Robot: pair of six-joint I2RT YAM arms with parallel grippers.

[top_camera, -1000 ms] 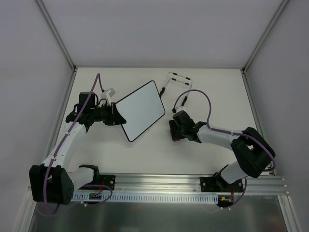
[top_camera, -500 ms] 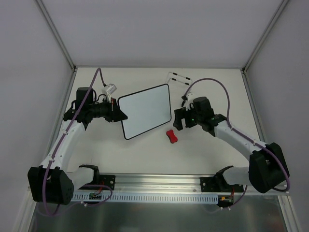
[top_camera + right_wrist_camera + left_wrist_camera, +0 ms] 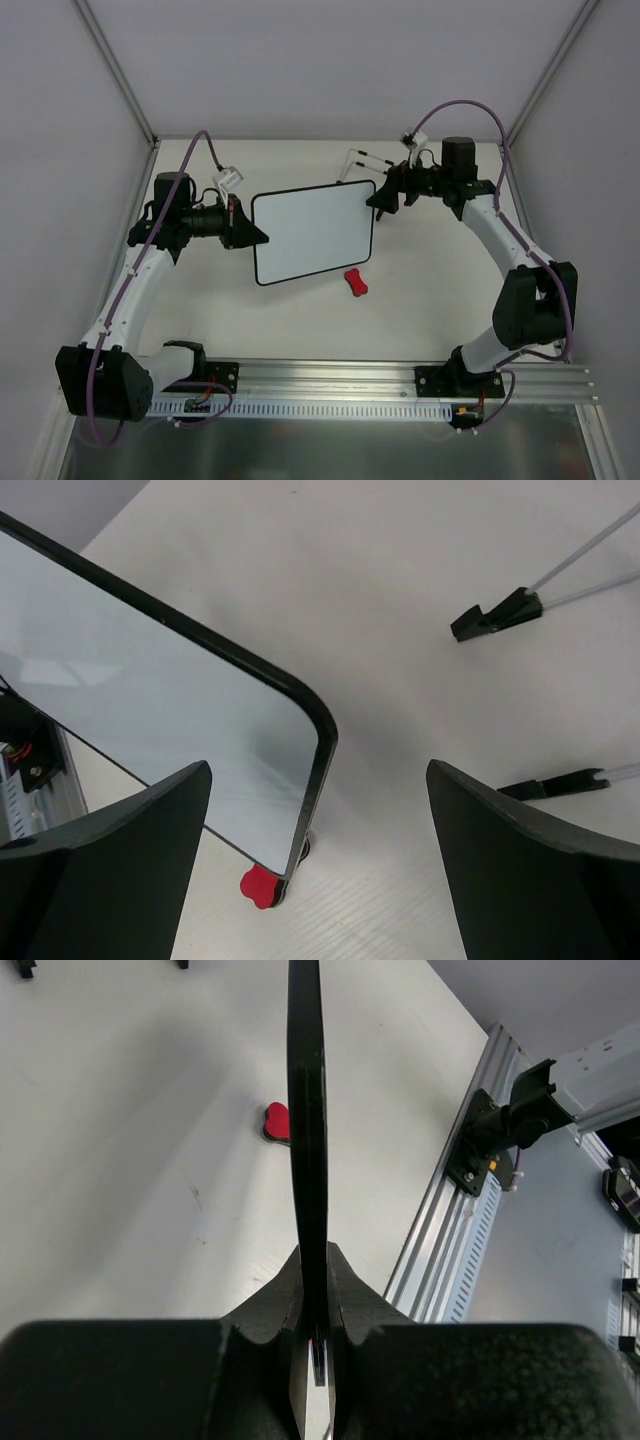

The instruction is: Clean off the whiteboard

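Note:
The whiteboard [image 3: 313, 232] is plain white with a thin black frame and is held up off the table. My left gripper [image 3: 246, 234] is shut on its left edge; in the left wrist view the board's edge [image 3: 307, 1110] runs straight up from between the jaws. My right gripper [image 3: 382, 203] is open and empty just right of the board's upper right corner. In the right wrist view that rounded corner [image 3: 318, 742] sits between my wide-open fingers. The red bone-shaped eraser [image 3: 354, 282] lies on the table below the board's lower right corner, also seen in the wrist views [image 3: 275, 1122] [image 3: 258, 887].
A thin wire stand with black feet [image 3: 366, 160] lies at the back of the table; its black feet show in the right wrist view [image 3: 497, 613]. The aluminium rail [image 3: 330, 378] runs along the near edge. Grey walls enclose the sides and back.
My right gripper let go of the red eraser on the table, then swung up and back to the board's upper right corner. My left gripper turned the board more level.

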